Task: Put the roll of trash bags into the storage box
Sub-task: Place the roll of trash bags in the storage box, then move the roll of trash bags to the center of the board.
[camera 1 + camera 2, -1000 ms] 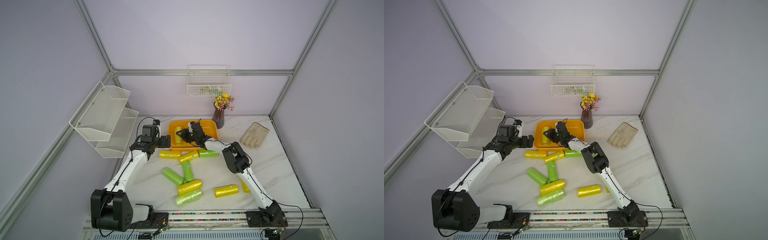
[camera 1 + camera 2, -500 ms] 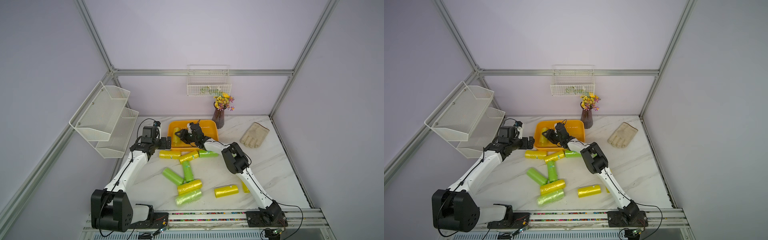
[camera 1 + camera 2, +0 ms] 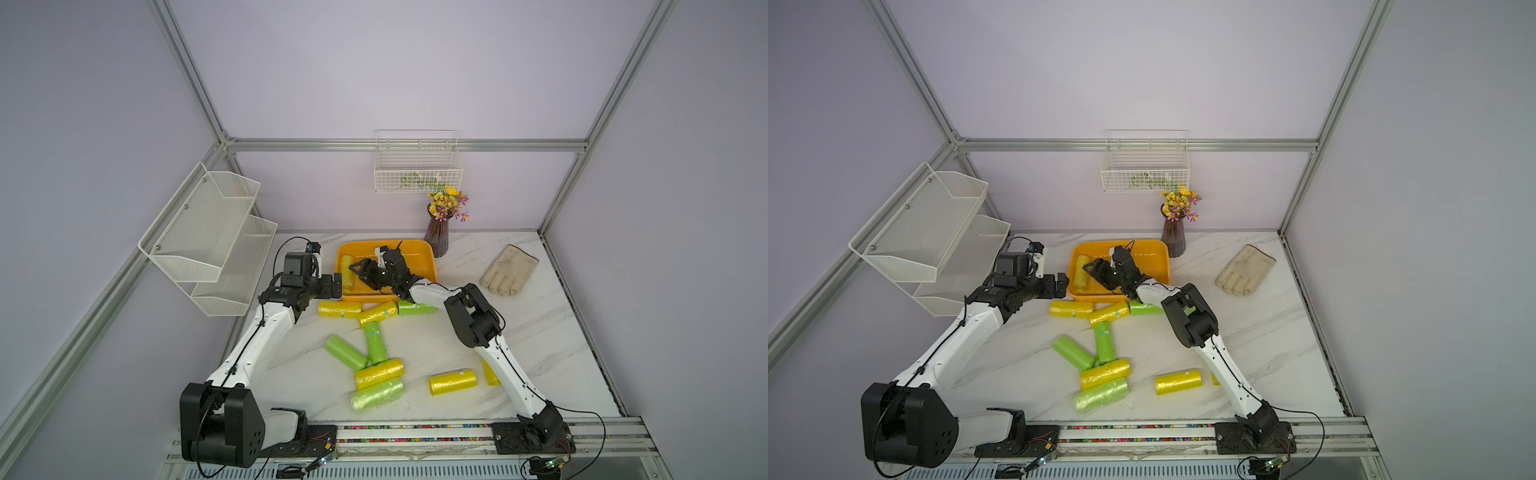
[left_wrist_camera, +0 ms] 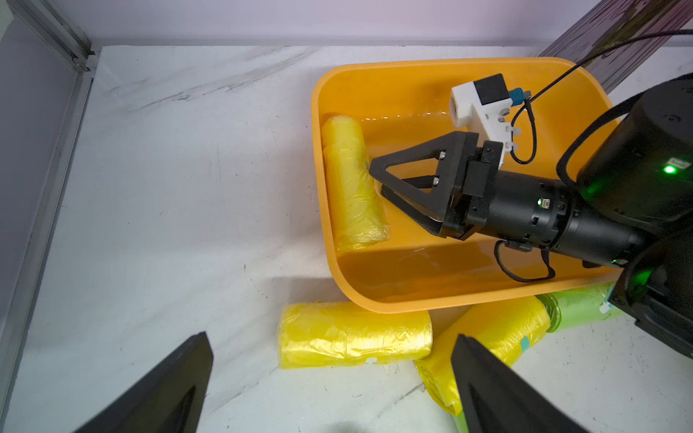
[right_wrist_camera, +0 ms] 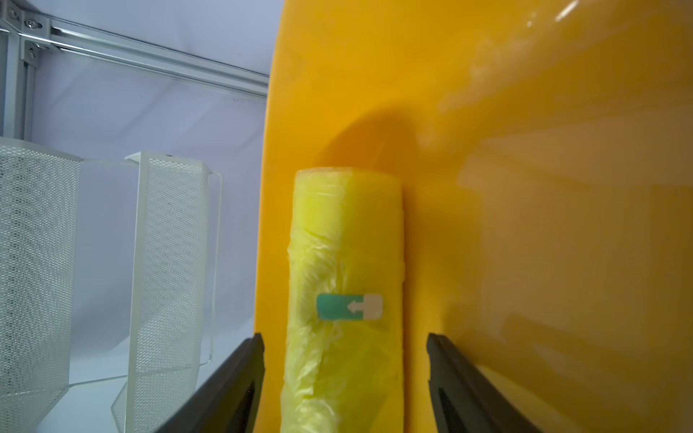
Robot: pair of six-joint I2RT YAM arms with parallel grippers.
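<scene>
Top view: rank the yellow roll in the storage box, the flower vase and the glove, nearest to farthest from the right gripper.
1. Yellow roll, inside the storage box, beside the right gripper.
2. Flower vase, by the box's far corner.
3. Glove, far off on the right arm's side.

1 yellow roll (image 3: 1080,275) inside storage box (image 3: 1156,259), right pincer (image 3: 1094,274) alongside

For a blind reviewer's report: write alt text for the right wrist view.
A yellow roll of trash bags lies inside the orange tub, along its side wall, between the spread fingers of the right pincer, which do not touch it. A white mesh rack shows beyond the tub.
</scene>
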